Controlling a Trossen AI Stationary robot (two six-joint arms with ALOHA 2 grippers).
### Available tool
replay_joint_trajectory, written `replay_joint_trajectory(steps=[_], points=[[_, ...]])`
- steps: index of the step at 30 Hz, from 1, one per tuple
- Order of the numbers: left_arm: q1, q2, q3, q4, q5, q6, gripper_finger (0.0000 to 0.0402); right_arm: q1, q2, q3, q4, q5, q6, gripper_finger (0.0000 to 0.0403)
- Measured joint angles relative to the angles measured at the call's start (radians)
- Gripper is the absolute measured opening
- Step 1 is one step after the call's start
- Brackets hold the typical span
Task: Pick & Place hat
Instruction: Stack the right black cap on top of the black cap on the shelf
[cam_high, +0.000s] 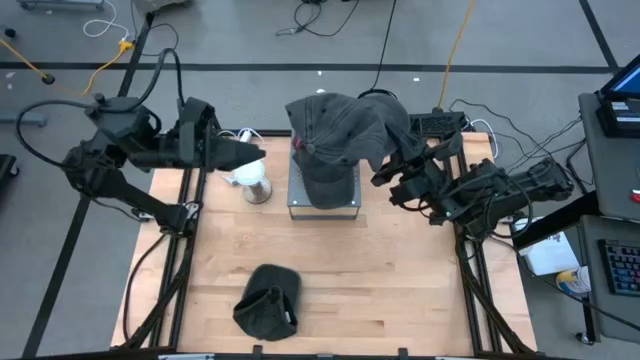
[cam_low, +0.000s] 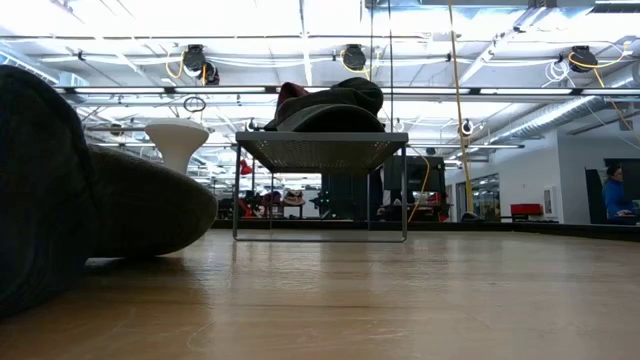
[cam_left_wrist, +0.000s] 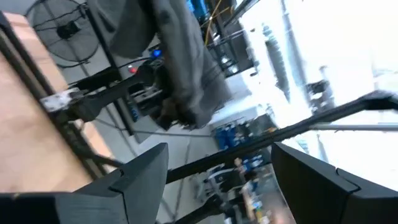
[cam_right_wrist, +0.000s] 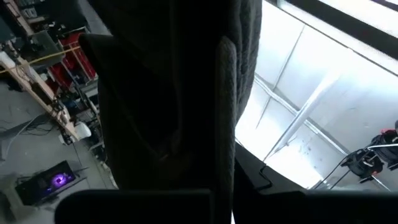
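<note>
Jaws of the right gripper are clamping shut on the edge of the grey cap, which is held high above the metal stand mid-table; this looks like a step before placing. The left gripper, jaws apart, is hovering beside the white cup. Next, releasing cleanly seems needed.

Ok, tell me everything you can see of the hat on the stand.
The hat is a dark grey cloth cap, soft and crumpled. It is draped over the top of the small metal stand at the far middle of the table, its brim hanging toward the near side. The right gripper holds another grey cap in the air above it. The open left gripper stands clear of it.
</note>
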Motion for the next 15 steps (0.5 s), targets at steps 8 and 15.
replay_joint_trajectory(steps=[8,15], points=[[0.051,0.068,0.000,0.162,0.040,-0.020,0.0276,-0.012,0.000,0.000,0.001,-0.031,-0.003,0.0006],[0.081,0.128,-0.001,0.209,0.070,-0.057,0.0284,-0.012,-0.001,0.000,0.058,-0.031,-0.067,0.0006]])
